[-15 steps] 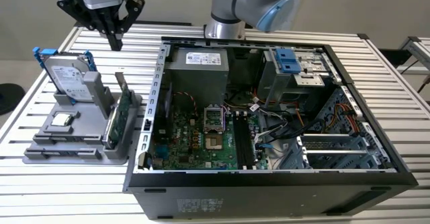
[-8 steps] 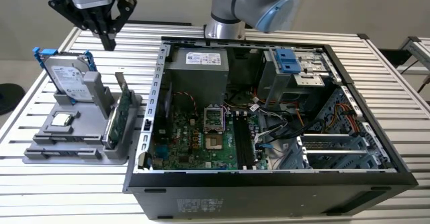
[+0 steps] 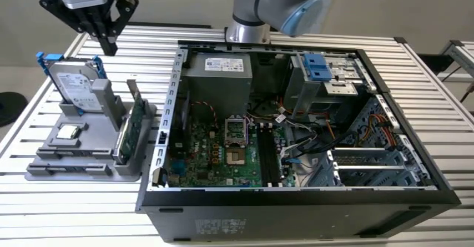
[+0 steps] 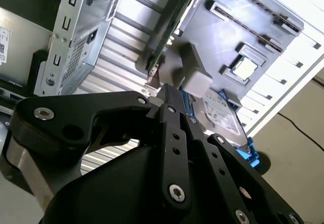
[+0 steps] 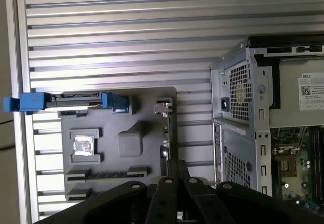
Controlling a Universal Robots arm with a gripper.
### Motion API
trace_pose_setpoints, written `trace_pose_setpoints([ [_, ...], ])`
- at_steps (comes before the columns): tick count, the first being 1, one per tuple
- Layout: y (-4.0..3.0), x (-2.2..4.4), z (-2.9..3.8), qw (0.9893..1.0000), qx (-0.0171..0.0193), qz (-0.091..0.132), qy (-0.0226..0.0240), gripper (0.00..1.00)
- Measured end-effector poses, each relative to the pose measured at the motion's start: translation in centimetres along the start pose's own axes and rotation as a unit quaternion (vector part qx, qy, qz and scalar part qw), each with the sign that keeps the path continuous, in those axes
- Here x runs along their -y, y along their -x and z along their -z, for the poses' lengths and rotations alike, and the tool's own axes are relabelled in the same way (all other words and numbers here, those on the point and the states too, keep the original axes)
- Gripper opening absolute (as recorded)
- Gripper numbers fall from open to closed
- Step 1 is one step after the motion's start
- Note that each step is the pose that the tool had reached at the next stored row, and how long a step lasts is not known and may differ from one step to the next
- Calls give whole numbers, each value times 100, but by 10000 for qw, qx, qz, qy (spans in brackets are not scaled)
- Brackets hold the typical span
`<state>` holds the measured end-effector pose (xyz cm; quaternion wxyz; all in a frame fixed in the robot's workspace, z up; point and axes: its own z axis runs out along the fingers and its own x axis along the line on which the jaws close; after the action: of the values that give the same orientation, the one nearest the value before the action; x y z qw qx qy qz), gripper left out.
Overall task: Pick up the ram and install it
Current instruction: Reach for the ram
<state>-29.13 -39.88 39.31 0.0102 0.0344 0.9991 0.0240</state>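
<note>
The ram (image 3: 124,140) is a narrow dark stick standing on edge in the grey holder (image 3: 44,172), in the low slots at the front. A taller green expansion card (image 3: 136,102) stands at the side nearest the computer case. My gripper (image 3: 110,49) hangs above the far end of the holder, fingers pointing down, shut and holding nothing. In both wrist views the black fingers (image 5: 174,167) sit together over the holder's card edge (image 4: 167,37). Long black memory slots (image 3: 267,152) lie on the motherboard (image 3: 211,152) inside the open case.
A silver hard drive (image 3: 74,86) with blue rails stands upright in the holder, with a processor chip (image 3: 69,131) lying flat in front of it. The case holds a power supply (image 3: 218,72), loose cables (image 3: 311,133) and a drive cage (image 3: 333,75). The arm's base (image 3: 248,33) stands behind the case.
</note>
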Motion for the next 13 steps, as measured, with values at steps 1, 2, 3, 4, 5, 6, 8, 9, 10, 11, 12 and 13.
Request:
trace_pose_setpoints([
  [1,-25,2,0,10000,0,0,0,0],
  [2,-51,4,1,10000,0,0,0,0],
  [3,-75,5,1,10000,1,0,0,0],
  [4,-101,7,2,10000,0,0,0,0],
  [5,-129,9,3,10000,0,1,0,0],
  [6,-156,11,3,10000,0,0,0,0],
  [8,-213,14,5,10000,0,0,0,0],
  [9,-238,16,5,10000,0,0,0,0],
  [10,-263,18,5,10000,0,0,0,0],
  [11,-310,21,6,10000,0,0,0,0],
  [12,-358,25,8,10000,0,1,0,0],
  [13,-380,26,8,10000,0,0,0,0],
])
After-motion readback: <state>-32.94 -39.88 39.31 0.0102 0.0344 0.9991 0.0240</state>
